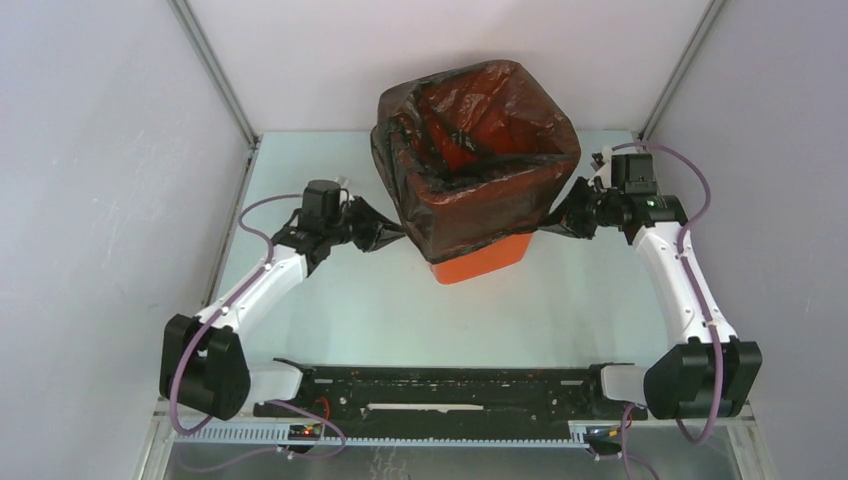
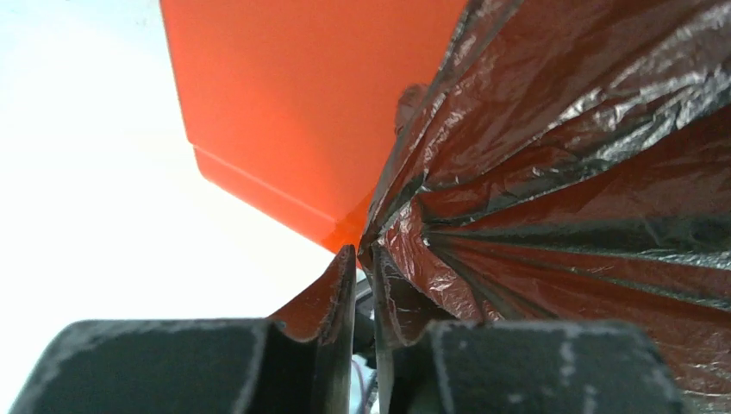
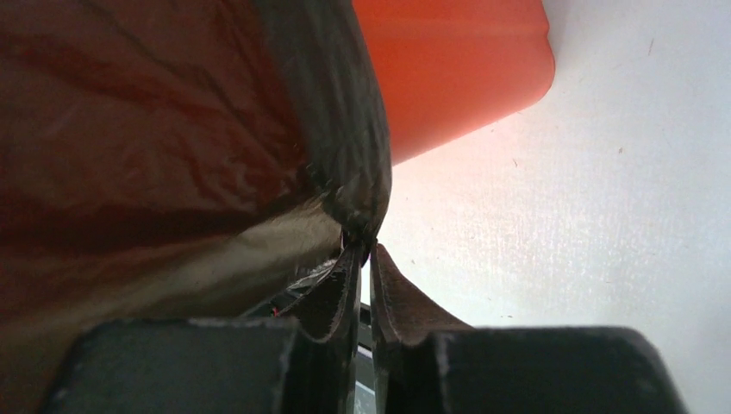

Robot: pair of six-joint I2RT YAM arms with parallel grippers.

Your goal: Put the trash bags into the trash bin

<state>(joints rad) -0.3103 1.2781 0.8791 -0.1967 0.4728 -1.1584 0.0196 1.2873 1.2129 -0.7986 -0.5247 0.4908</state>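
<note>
Though partly outside too, bag (image 1: 470,205) inside orange bin (image 1: 480,263)

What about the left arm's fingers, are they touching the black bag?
Touching. The left wrist view shows the left fingers pinched shut on a gathered fold of the black bag, its pleats fanning out from them.

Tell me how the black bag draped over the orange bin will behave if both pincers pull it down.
Likely floppy: the trash bag fans into creases from the left pincer and right pincer. Probably thin and light, since the trash bin tints it orange-red. Hard tugs might tear it.
</note>
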